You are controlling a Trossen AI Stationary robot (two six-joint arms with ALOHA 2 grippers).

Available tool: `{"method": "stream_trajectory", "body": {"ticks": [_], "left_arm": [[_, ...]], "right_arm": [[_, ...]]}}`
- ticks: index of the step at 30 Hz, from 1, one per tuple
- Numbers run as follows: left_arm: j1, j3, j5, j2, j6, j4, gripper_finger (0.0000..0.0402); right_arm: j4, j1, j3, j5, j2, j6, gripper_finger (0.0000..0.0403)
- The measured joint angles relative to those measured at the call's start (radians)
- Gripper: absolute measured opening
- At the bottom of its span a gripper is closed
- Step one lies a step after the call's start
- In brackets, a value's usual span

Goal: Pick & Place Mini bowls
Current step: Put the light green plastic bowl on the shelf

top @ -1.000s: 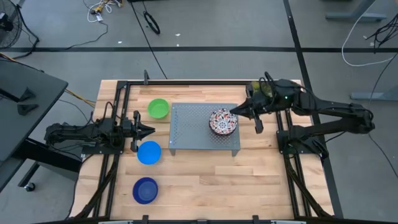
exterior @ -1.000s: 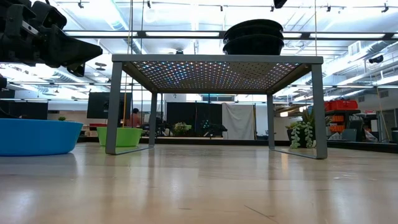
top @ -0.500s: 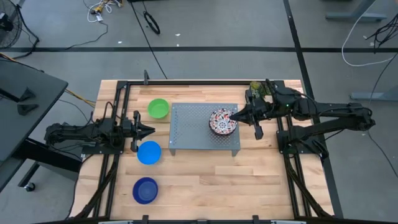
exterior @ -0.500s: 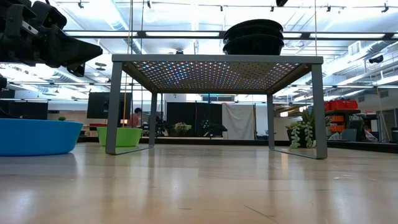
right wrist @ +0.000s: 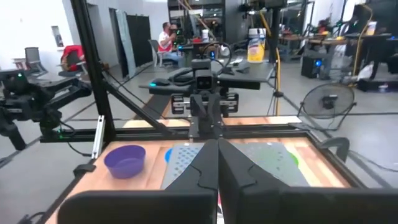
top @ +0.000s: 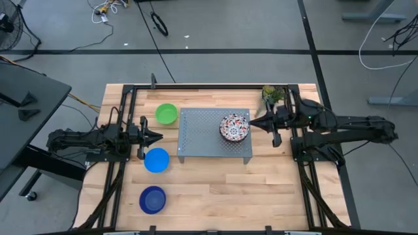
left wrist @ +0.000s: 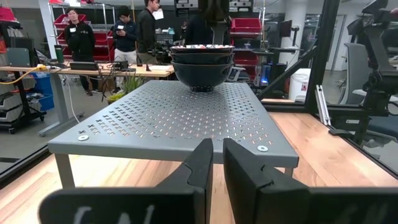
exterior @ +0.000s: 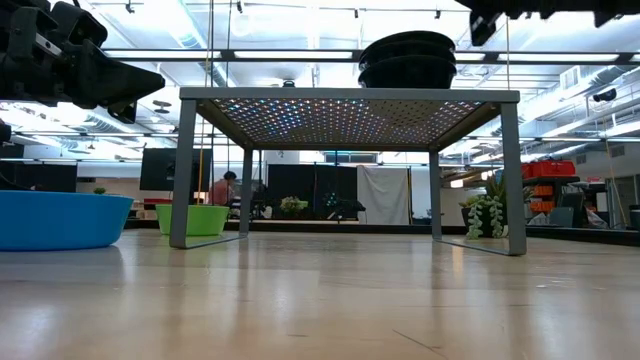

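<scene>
The grey perforated metal stand (top: pixel 215 135) sits mid-table and serves as the landmark. On its top, toward the right-arm end, rests a stack of white floral-patterned bowls (top: pixel 234 127); the left wrist view shows them nested upright, one inside another (left wrist: pixel 203 62), and the low view shows the same dark stack on the stand's top (exterior: pixel 407 58). The green bowl (top: pixel 166 113) stands on the wood just off the stand's far left corner; the light blue bowl (top: pixel 156 159) lies just off its near left corner, and the dark blue bowl (top: pixel 152 200) lies beyond that one, well apart from the stand, toward the table's near edge. The right gripper (top: pixel 253 122) hovers just beside the stand's right edge, next to the stacked bowls — its fingers (right wrist: pixel 202 168) are pressed together and hold nothing. The left gripper (top: pixel 159 136) waits to the left of the stand, between the green and light blue bowls, pointing at the stand; its fingers (left wrist: pixel 202 163) stand a narrow gap apart and are empty. A small potted plant (top: pixel 271 93) stands off the stand's far right corner.
</scene>
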Motion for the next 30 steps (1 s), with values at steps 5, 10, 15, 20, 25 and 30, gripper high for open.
{"method": "stream_trajectory", "body": {"ticks": [5,10,15,20,25,30], "left_arm": [[0.000,0.000,0.000,0.000,0.000,0.000,0.0044],[0.000,0.000,0.000,0.000,0.000,0.000,0.0044],[0.000,0.000,0.000,0.000,0.000,0.000,0.0044],[0.000,0.000,0.000,0.000,0.000,0.000,0.0044],[0.000,0.000,0.000,0.000,0.000,0.000,0.0044],[0.000,0.000,0.000,0.000,0.000,0.000,0.0044]], "right_arm": [[0.001,0.007,-0.057,0.000,-0.080,-0.016,0.0000],[0.020,0.010,-0.128,0.000,-0.136,-0.015,0.0000],[0.078,0.010,-0.216,0.000,-0.187,-0.015,0.0000],[0.085,0.013,-0.275,0.000,-0.252,-0.015,0.0000],[0.079,0.024,-0.319,0.000,-0.341,-0.045,0.0000],[0.076,0.026,-0.372,0.000,-0.429,-0.042,0.0000]]}}
